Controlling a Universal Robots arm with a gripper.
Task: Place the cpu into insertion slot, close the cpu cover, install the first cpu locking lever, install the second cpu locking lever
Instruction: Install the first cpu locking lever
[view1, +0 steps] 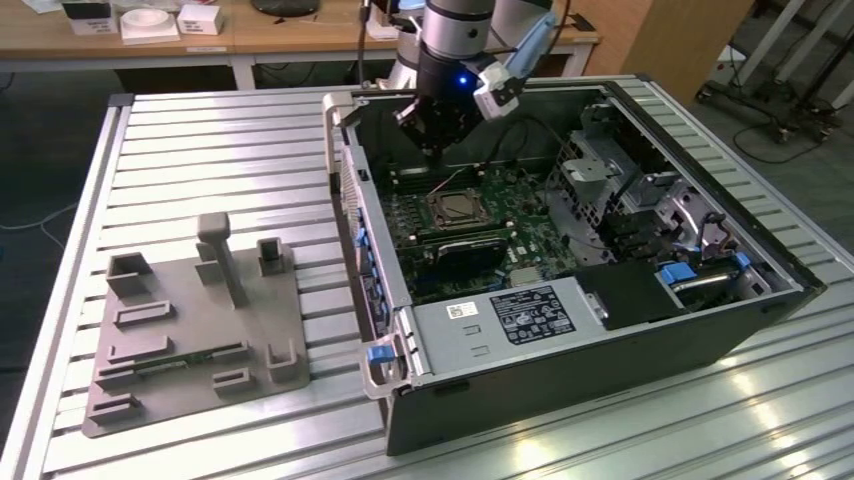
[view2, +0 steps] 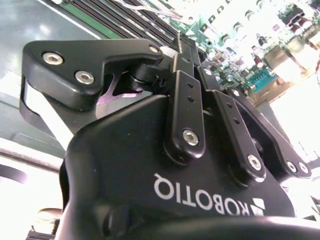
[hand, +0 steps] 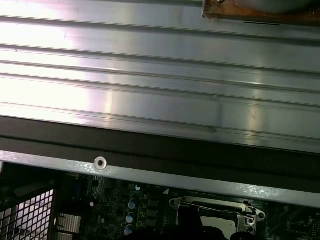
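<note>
Nearest, a grey fixture (view1: 194, 320) rests at the slotted table's (view1: 227, 130) near corner on the exterior view's left, beside the open computer case (view1: 561, 380). Inside the case, the insertion slot (view1: 458, 207) lies on the green motherboard (view1: 527, 215), toward the far wall. Close above it hangs the gripper (view1: 434, 152), fully shut and holding nothing.
</note>
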